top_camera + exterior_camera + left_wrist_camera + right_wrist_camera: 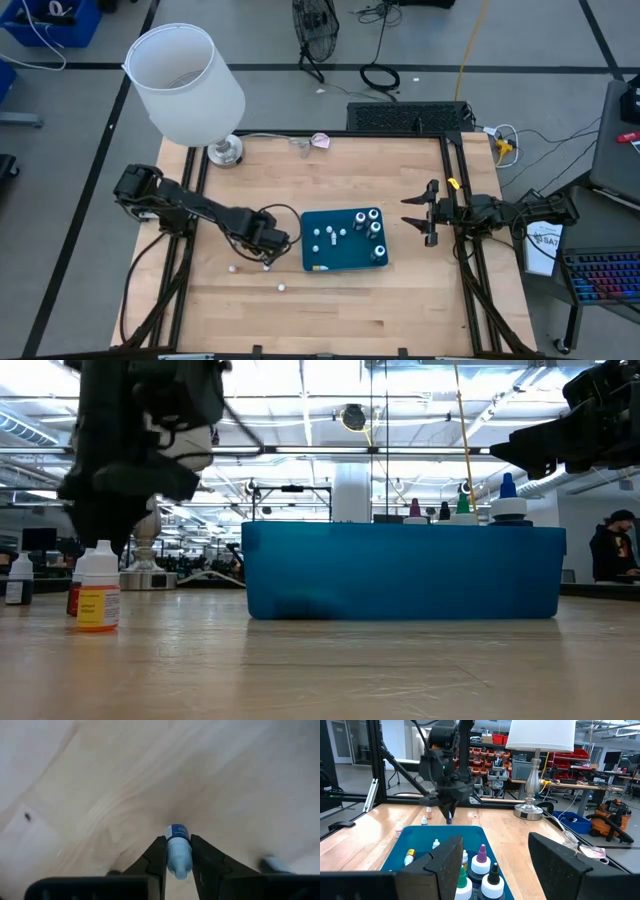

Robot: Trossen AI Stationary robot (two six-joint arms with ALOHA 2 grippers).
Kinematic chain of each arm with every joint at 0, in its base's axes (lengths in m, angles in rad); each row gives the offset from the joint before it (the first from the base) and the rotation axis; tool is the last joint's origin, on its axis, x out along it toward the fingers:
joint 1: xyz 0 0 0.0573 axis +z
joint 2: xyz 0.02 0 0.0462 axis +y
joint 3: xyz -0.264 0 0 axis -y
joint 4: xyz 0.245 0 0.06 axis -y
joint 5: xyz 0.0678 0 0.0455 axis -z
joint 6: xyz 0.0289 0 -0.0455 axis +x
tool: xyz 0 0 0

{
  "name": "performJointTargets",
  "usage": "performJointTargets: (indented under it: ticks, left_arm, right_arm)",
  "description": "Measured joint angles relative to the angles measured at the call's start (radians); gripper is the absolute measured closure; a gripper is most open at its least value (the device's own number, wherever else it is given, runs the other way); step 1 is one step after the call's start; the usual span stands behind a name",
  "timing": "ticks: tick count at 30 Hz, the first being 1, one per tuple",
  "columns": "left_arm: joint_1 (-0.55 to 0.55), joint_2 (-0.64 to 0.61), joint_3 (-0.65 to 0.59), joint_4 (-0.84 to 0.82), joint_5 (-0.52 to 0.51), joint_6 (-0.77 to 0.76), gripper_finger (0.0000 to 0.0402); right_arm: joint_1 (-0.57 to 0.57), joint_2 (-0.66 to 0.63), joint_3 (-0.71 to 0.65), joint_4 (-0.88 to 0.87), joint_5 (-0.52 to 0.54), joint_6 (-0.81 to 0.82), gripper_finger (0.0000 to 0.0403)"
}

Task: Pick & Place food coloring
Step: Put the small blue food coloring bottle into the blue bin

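Note:
A small food coloring bottle (177, 831) with a blue label and a pale cap stands upright on the wood, just left of the flat teal tray (335, 258). My left gripper (268, 252) points straight down and is shut on it. It also shows in the right wrist view, my left gripper (449, 812) over the bottle (449, 819). Other bottles stand loose on the table (232, 268) (282, 288) (98, 595). Several more stand upright in the tray (372, 228). My right gripper (408, 212) waits open at the table's right edge, pointing level toward the tray. My left gripper pinches the bottle's cap and neck (178, 852) between its two fingers (155, 857), one on each side. The fingers come from above, pointing down. The bottle stays upright, its base at the tabletop. Whether it is lifted clear I cannot tell.
A table lamp with a white shade (185, 85) stands on its metal base (225, 150) at the far left corner. A small pink item (320, 140) lies at the far edge. Black frame rails (455, 150) run along the table's sides. Bare wood lies near the front edge.

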Motion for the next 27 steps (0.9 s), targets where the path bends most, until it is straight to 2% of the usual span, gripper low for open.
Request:
performJointTargets:
  ticks: [4,10,15,19,27]
  left_arm:
    - [0.000,0.000,0.119,-0.007,-0.018,0.082,0.0337]
    - [-0.008,0.000,0.394,0.025,-0.122,0.304,0.0337]
    - [0.012,0.040,0.600,0.074,-0.136,0.467,0.0337]
    - [0.034,0.171,0.766,0.035,-0.116,0.571,0.0337]
    - [0.044,0.523,1.114,-0.137,-0.022,0.710,0.0337]
  right_arm:
    - [0.000,0.000,0.000,0.000,0.000,0.000,0.0190]
    - [0.000,0.000,0.000,0.000,0.000,0.000,0.0190]
    - [0.000,0.000,0.000,0.000,0.000,0.000,0.0190]
    - [0.000,0.000,0.000,0.000,0.000,0.000,0.0190]
    - [0.000,0.000,0.000,0.000,0.000,0.000,0.0190]
